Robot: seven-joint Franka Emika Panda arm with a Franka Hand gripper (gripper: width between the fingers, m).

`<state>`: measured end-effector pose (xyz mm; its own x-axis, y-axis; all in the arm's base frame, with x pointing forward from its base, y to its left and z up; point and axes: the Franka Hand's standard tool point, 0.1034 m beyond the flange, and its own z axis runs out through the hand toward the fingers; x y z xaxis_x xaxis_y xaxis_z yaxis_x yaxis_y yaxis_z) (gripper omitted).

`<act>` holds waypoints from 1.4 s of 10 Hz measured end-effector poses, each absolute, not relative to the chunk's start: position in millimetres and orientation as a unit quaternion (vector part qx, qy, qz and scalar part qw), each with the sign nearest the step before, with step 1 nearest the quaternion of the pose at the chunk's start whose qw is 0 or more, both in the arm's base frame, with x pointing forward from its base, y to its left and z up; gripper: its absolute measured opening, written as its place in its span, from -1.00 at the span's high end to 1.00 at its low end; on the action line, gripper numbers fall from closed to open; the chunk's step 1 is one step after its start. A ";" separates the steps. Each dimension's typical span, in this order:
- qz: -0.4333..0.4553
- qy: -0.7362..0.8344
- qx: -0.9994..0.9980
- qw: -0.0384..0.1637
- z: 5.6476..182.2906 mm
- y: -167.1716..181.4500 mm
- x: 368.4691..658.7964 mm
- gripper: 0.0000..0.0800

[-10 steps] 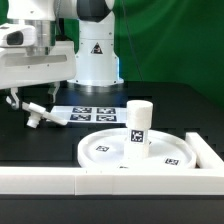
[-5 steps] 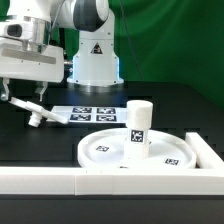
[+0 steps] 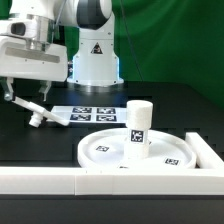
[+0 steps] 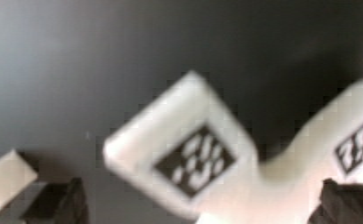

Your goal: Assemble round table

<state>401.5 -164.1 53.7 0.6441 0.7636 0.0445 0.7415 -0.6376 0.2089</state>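
Hand (image 4: 199, 203) wide open, empty, above the foot (image 3: 45, 112) by the desk's edge at the exterior view's left. We judge the foot light, stiff, slick plastic; we would grip across one arm.

We find no word, brand or number that we can read anywhere on the bench (image 3: 40, 145). The one sign is a black triangle on the white robot base (image 3: 97, 47) at the far edge; the symbol inside it is too small for us to make out. All else is black-white square tags, patterns without letters. Two rows of them are printed on the marker board (image 3: 95, 115) just ahead of that base. One sits on the side of the leg (image 3: 136, 133), and two small ones lie flat on the round disc (image 3: 155, 143) toward the near edge. In the wrist view, two blurred ones mark the foot piece (image 4: 204, 160).
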 end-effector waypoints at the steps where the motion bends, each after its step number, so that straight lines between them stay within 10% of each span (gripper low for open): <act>1: 0.066 0.411 0.906 0.081 58.5 -156.7 411.9 -0.62; 14: 0.063 0.389 0.916 0.078 30.2 -139.4 394.8 -0.62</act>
